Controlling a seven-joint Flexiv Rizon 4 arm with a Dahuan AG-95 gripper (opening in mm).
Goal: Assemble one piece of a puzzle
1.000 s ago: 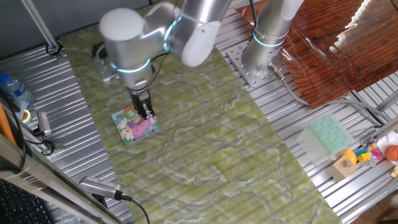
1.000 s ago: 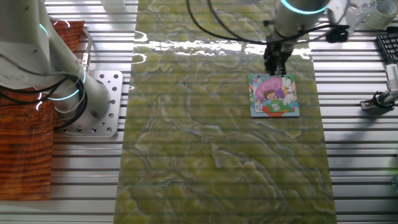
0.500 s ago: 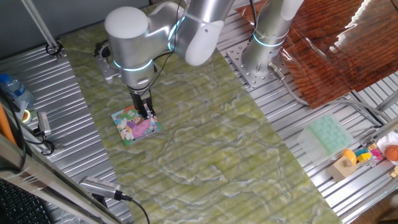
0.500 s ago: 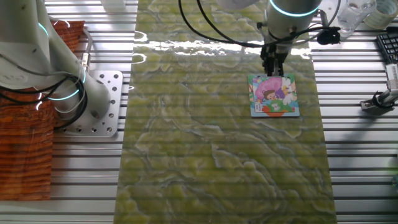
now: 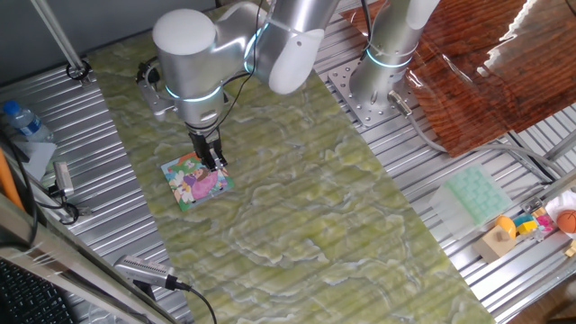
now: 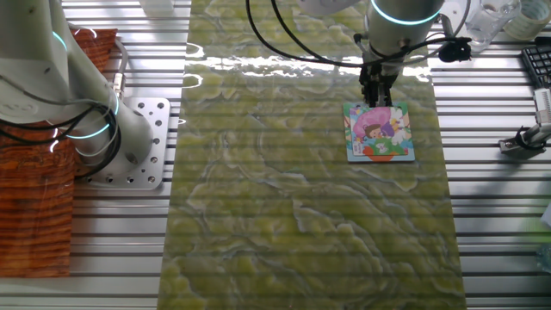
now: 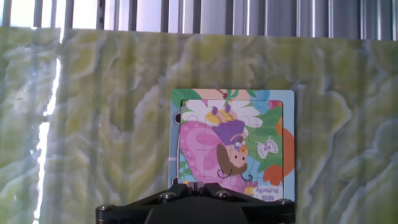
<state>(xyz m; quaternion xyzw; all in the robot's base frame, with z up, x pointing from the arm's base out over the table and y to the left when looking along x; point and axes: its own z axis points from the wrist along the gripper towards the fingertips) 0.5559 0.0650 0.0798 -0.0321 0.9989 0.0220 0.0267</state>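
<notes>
Green marbled mat (image 5: 315, 207) — ribbed metal table (image 5: 90, 135), seemingly.

1. The small square cartoon jigsaw puzzle (image 6: 379, 131) lies flat on the green marbled mat (image 6: 301, 215).
2. My gripper (image 6: 378, 96) hangs over its edge.
3. The mat lies on the ribbed metal table (image 6: 491, 224).

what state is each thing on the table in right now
puzzle: lying flat on the green mat, picture side up, looks nearly complete, with a small dark gap at its left edge in the hand view
gripper: pointing straight down over the puzzle's edge; the jaws are shut
piece: not visible in any view
green mat: spread flat over the table
pale green tray: lying flat off the mat, untouched
</notes>
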